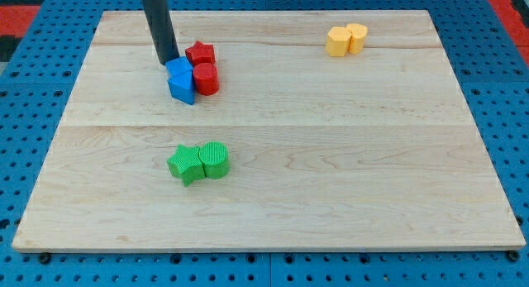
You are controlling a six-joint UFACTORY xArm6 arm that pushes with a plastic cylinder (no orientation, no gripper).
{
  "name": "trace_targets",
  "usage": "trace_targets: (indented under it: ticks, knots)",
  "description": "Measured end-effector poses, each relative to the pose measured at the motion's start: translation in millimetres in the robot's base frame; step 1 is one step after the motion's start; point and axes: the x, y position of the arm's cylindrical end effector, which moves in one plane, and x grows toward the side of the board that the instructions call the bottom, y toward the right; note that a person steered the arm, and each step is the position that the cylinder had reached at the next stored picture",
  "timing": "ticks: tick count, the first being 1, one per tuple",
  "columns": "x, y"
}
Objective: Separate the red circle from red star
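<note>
The desk (pixel 331 155) is a pale wooden board made of joined planks, with visible grain and two faint seams running across it. It lies on a blue perforated base (pixel 33 88) dotted with regular holes, and a red patch of the same kind shows at the view's top left corner.

There are no fingers on this arm, so nothing is grasped; the straight dark rod comes down from the view's top and my tip (pixel 168 61) rests on the board at the upper left edge of the blue cube above the blue wedge-shaped block (pixel 180 80), touching or nearly touching it.

The red star-shaped block (pixel 200 53) sits just right of my tip. The red circular block (pixel 206 78) stands directly below the star, touching it and the blue blocks' right side.

Well apart, near the view's bottom, a green star-shaped block (pixel 186 164) touches a green round block (pixel 213 160). At the top right, two yellow blocks (pixel 345 40) sit pressed together.
</note>
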Motion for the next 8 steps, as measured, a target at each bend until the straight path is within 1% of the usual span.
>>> trace_targets:
  ticks: [1,2,3,4,6,8]
  knots:
    - [-5.9,-38.4]
    - [77.8,-33.0]
    - [123.3,-40.1]
    - [117.2,19.7]
    - [56.2,77.9]
    - [6.2,117.6]
